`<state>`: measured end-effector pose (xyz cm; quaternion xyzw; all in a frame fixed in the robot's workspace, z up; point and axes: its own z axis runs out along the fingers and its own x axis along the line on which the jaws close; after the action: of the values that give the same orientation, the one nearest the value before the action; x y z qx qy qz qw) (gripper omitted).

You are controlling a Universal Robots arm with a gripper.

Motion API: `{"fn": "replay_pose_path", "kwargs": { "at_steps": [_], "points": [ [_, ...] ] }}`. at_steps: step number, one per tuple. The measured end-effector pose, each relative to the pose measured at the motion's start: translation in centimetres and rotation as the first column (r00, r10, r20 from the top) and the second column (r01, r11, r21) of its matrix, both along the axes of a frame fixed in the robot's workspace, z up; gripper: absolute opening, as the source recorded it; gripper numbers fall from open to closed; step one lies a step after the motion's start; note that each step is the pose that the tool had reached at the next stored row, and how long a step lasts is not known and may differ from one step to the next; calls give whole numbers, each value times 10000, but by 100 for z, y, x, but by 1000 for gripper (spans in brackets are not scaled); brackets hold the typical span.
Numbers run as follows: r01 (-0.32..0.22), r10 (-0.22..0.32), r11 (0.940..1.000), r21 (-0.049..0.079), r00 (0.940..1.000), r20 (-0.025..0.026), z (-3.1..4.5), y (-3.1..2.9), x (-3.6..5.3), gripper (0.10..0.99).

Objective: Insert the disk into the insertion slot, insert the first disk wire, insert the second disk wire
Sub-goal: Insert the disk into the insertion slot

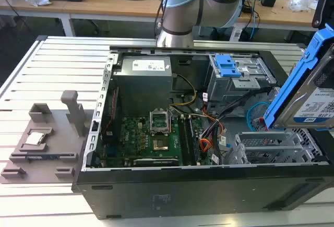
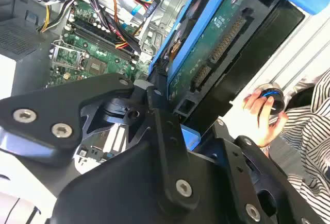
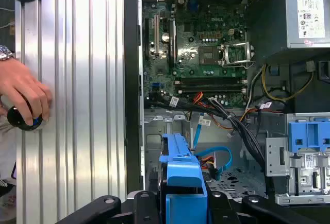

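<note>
The gripper (image 3: 183, 206) pinches the disk (image 1: 308, 99) by its blue caddy, tilted on 1 edge above the insertion slot (image 1: 271, 146) at the case's (image 1: 156, 195) corner, probably to line it up for entry.

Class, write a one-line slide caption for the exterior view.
Disk in its blue caddy hangs tilted above the open computer case.

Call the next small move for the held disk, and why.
Probably level the disk and ease it down toward the insertion slot. The gripper grips it tilted, above the case and clear of the slot, and the second disk wire loops in the space near the slot, so go slow.
</note>
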<state>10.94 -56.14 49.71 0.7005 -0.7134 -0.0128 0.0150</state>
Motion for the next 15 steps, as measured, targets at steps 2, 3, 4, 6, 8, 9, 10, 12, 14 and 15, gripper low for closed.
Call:
{"fn": "replay_pose_path", "kwargs": {
  "at_steps": [2,3,4,6,8,9,10,12,14,15],
  "points": [
    [0,0,10000,1,10000,-1,-51,0,-5,365],
    [0,0,10000,1,10000,0,-61,0,-5,365],
    [0,0,10000,0,10000,0,-71,0,-5,365],
    [0,0,10000,1,10000,0,-105,0,-5,365],
    [0,0,10000,0,10000,0,-123,0,-5,365],
    [0,0,10000,0,10000,0,-138,0,-6,365],
    [1,-1,10000,1,10000,0,-151,0,-6,365],
    [0,0,10000,0,10000,0,-174,0,-6,365],
    [0,0,10000,0,10000,0,-192,0,-5,365],
    [0,0,10000,1,10000,0,-209,0,-5,365]
  ]
}}
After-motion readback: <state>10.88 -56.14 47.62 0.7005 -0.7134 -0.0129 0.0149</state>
